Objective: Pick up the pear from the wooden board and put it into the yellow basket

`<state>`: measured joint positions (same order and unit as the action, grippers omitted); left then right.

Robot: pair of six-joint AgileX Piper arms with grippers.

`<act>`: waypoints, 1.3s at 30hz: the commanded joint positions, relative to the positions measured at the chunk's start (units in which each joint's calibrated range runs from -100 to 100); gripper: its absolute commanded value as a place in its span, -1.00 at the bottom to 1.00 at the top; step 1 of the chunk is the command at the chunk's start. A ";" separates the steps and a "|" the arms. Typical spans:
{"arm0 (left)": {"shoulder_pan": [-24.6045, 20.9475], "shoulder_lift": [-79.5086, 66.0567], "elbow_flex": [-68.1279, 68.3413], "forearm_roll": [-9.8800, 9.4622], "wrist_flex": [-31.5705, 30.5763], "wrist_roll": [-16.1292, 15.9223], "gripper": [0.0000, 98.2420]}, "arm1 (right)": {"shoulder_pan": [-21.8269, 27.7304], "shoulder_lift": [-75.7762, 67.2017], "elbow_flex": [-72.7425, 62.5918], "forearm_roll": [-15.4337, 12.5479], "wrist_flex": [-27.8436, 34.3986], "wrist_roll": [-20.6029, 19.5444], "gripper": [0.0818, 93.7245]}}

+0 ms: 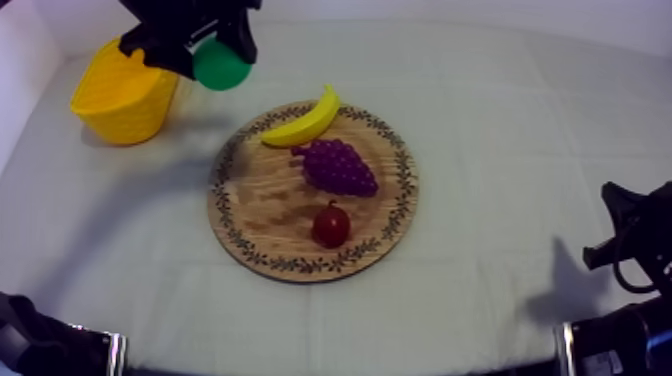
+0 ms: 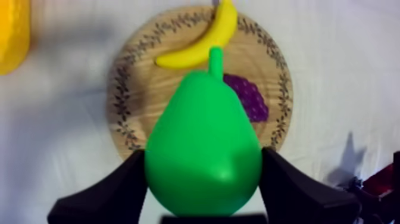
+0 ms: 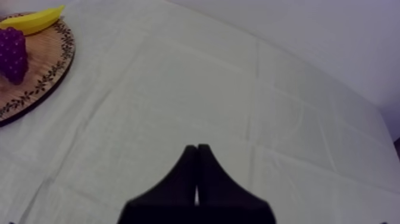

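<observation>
Grey-white cloth covered the desk [image 1: 500, 120]. At its left stood the yellow plastic basket [image 1: 125, 95]. Just beside the basket's rim, the left end effector [image 2: 203, 184] was clamped on the glossy green toy pear [image 1: 222, 68], held aloft and clear of the round patterned-rim wooden board [image 1: 250, 205]. Pickup looked done; carrying over the basket and releasing remained. The pear's long axis ran along the end effector's reach, broad base gripped, stem pointing away from the wrist. Far right, the right end effector [image 3: 197, 173] was clenched on nothing above bare cloth.

The top view slants down over the whole table [image 1: 520, 130], while both wrist views, closer in, share its wooden board [image 1: 260, 205].
</observation>
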<state>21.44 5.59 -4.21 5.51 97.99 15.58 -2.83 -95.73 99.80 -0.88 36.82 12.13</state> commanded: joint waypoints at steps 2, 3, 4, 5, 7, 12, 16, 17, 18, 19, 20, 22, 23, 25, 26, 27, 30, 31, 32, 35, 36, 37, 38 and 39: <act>-2.93 0.50 -0.97 -0.68 0.61 -1.20 0.21 | -0.01 -0.03 -0.02 -0.02 -0.04 0.01 -1.00; -3.80 0.76 -1.39 -0.95 0.88 -1.58 0.21 | -0.01 -0.03 -0.02 -0.02 -0.04 0.01 -1.00; -4.70 1.04 -1.85 -1.21 1.15 -1.96 0.21 | -0.01 -0.03 -0.02 -0.02 -0.04 0.01 -1.00; -5.60 1.31 -2.31 -1.42 1.33 -2.38 0.21 | -0.01 -0.03 -0.02 -0.02 -0.04 0.01 -1.00; -7.48 1.94 -3.28 -1.74 1.55 -3.25 0.21 | -0.01 -0.03 -0.02 -0.02 -0.04 0.01 -1.00; -12.22 3.91 -5.87 -2.22 1.73 -5.27 0.21 | -0.01 -0.03 -0.02 -0.02 -0.04 0.01 -1.00; -15.72 5.97 -8.68 -2.39 1.76 -6.75 0.21 | -0.01 -0.03 -0.02 -0.02 -0.04 0.01 -1.00; -16.51 6.55 -9.57 -2.41 1.76 -7.10 0.21 | -0.01 -0.03 -0.02 -0.02 -0.04 0.01 -1.00; -17.26 7.13 -10.49 -2.42 1.76 -7.46 0.21 | -0.01 -0.03 -0.02 -0.02 -0.04 0.01 -1.00; -17.96 7.75 -11.51 -2.43 1.76 -7.78 0.21 | -0.01 -0.03 -0.02 -0.02 -0.04 0.01 -1.00; -18.60 8.36 -12.55 -2.44 1.76 -8.09 0.21 | -0.01 -0.03 -0.02 -0.02 -0.04 0.01 -1.00; -19.80 9.44 -14.58 -2.45 1.76 -8.67 0.21 | -0.01 -0.03 -0.02 -0.02 -0.04 0.01 -1.00; -20.37 9.90 -15.50 -2.45 1.77 -8.92 0.21 | -0.01 -0.03 -0.02 -0.02 -0.04 0.01 -1.00; -21.43 10.70 -17.27 -2.41 1.77 -9.31 0.21 | -0.01 -0.03 -0.02 -0.02 -0.04 0.01 -1.00; -21.90 11.07 -18.13 -2.33 1.77 -9.50 0.21 | -0.01 -0.03 -0.02 -0.02 -0.04 0.01 -1.00; -22.31 11.41 -18.96 -2.27 1.77 -9.64 0.21 | -0.01 -0.03 -0.02 -0.02 -0.04 0.01 -1.00; -23.32 12.36 -21.10 -2.14 1.81 -10.04 0.20 | -0.01 -0.03 -0.02 -0.02 -0.04 0.01 -1.00; -23.59 12.68 -21.64 -2.10 1.82 -10.13 0.20 | -0.01 -0.03 -0.02 -0.02 -0.04 0.01 -1.00; -23.85 13.03 -22.09 -2.05 1.83 -10.20 0.20 | -0.01 -0.03 -0.02 -0.02 -0.04 0.01 -1.00; -24.41 14.29 -23.07 -1.93 1.84 -10.42 0.21 | -0.01 -0.03 -0.02 -0.02 -0.04 0.01 -1.00; -24.55 14.80 -23.33 -1.91 1.84 -10.47 0.21 | -0.01 -0.03 -0.02 -0.02 -0.04 0.01 -1.00; -24.69 15.36 -23.50 -1.89 1.84 -10.50 0.21 | -0.01 -0.03 -0.02 -0.02 -0.04 0.01 -1.00; -24.83 15.99 -23.70 -1.87 1.84 -10.52 0.21 | -0.01 -0.03 -0.02 -0.02 -0.04 0.01 -1.00; -24.98 16.69 -23.86 -1.85 1.85 -10.54 0.21 | -0.01 -0.03 -0.02 -0.02 -0.04 0.01 -1.00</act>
<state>-3.47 21.64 -28.01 3.68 99.79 5.04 -2.83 -95.73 99.80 -0.88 36.82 12.13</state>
